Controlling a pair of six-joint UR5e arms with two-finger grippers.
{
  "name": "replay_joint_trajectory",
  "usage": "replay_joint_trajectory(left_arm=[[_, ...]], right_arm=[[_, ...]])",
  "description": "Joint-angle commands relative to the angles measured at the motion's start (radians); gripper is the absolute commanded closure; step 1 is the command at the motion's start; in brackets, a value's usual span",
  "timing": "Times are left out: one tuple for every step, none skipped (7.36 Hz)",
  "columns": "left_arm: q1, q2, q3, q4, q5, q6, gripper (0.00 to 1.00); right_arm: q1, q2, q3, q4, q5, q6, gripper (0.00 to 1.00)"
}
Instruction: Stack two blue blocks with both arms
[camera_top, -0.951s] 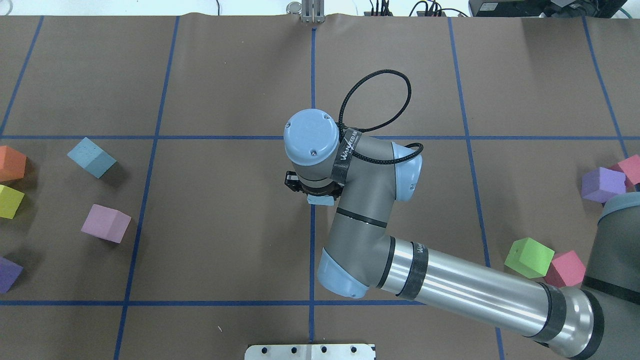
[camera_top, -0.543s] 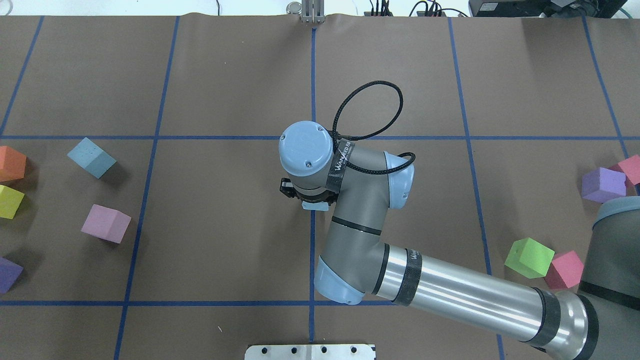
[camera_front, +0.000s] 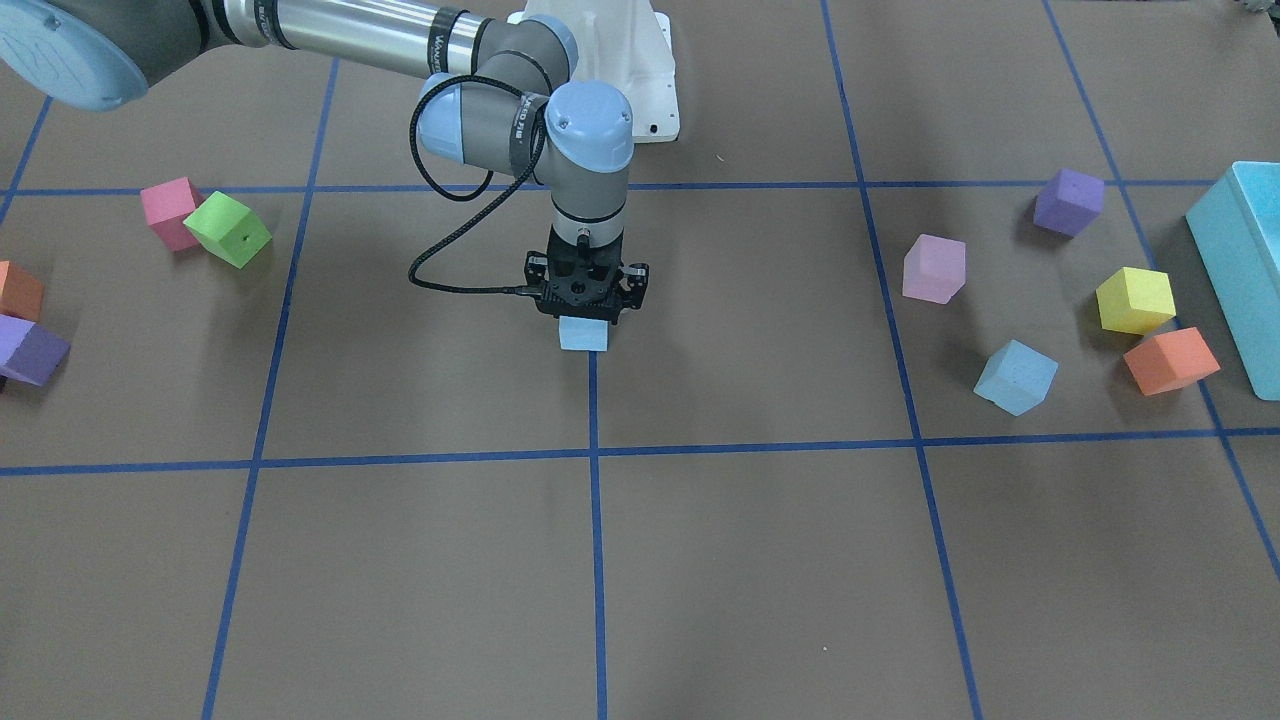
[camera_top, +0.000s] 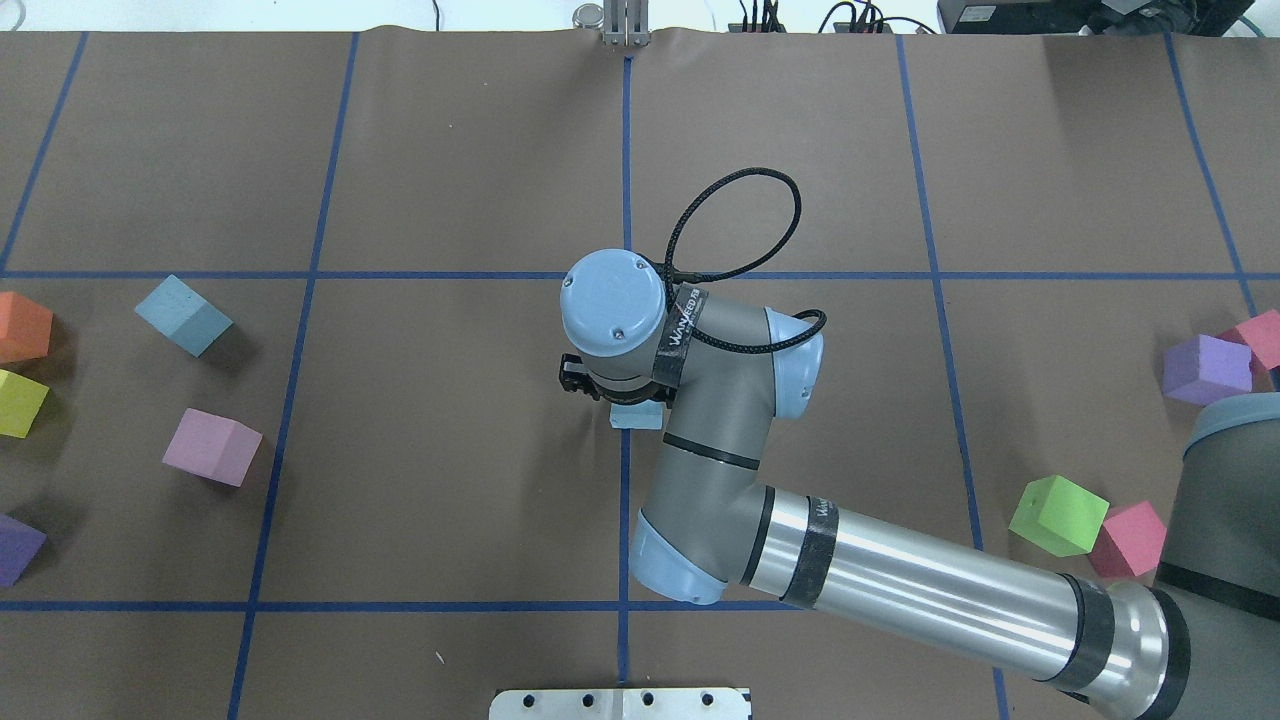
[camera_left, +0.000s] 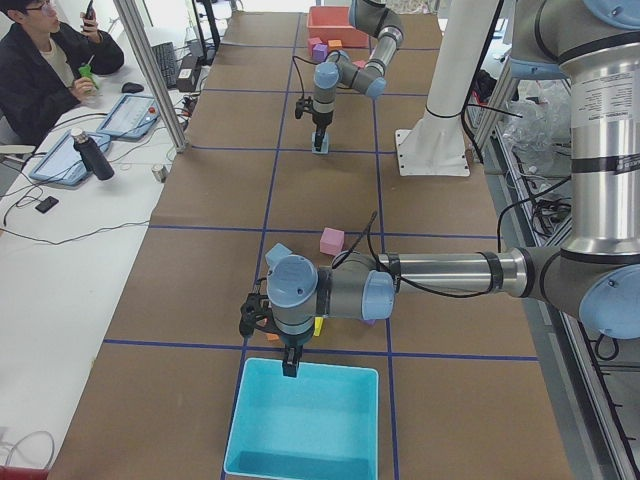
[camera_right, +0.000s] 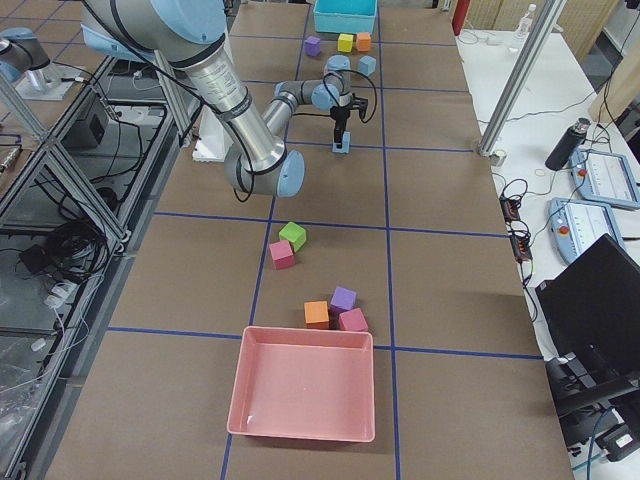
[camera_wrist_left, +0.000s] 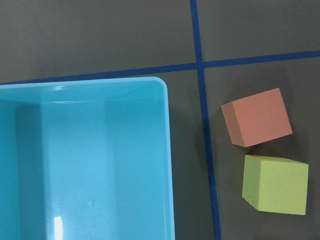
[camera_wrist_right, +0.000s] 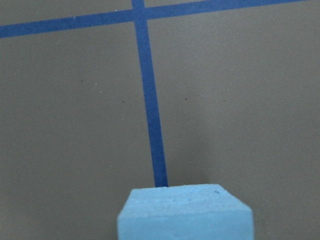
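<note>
First blue block (camera_front: 584, 338): being released by right gripper (camera_front: 587, 314) at worktop (camera_front: 400, 560) centre; resting on the table. Second blue block (camera_front: 1015, 377): lying well apart. Left gripper (camera_left: 290, 365): state cannot be told.

blue block (camera_front: 584, 335): matt foam | table cover (camera_front: 760, 560): matt brown paper | turquoise box (camera_wrist_left: 90, 165): glossy plastic

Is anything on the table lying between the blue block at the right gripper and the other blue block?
Nothing visible does. Between the released blue block, at the right gripper, and the loose blue block, only bare table shows; the lilac cube sits off that line, nearer the robot.
</note>
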Motion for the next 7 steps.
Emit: replay_joint_trajectory(left_arm=[[0.0,0.0,0.001,0.0,0.0,0.0,0.01],[0.0,0.0,0.005,0.0,0.0,0.002,0.01],[0.0,-0.001,0.005,0.0,0.0,0.002,0.01],[0.0,0.0,0.005,0.0,0.0,0.003,0.01],[0.0,0.0,0.005,0.0,0.0,0.003,0.01],[0.0,0.0,0.005,0.0,0.0,0.002,0.01],[0.002,-0.001,0.005,-0.002,0.0,0.002,0.01]], right_arm=[[-0.001,0.018,-0.017,0.001,-0.005,-0.003,0.01],[0.001,0.043,-0.016,-0.001,-0.002,-0.001,0.01],[0.002,0.041,-0.005,-0.005,-0.002,-0.007,0.0],[0.015,0.026,0.036,-0.013,0.005,-0.014,0.0],[0.028,0.006,0.114,-0.086,0.009,-0.059,0.0],[0.067,-0.017,0.212,-0.179,0.03,-0.12,0.0],[0.132,-0.026,0.264,-0.23,0.079,-0.162,0.0]])
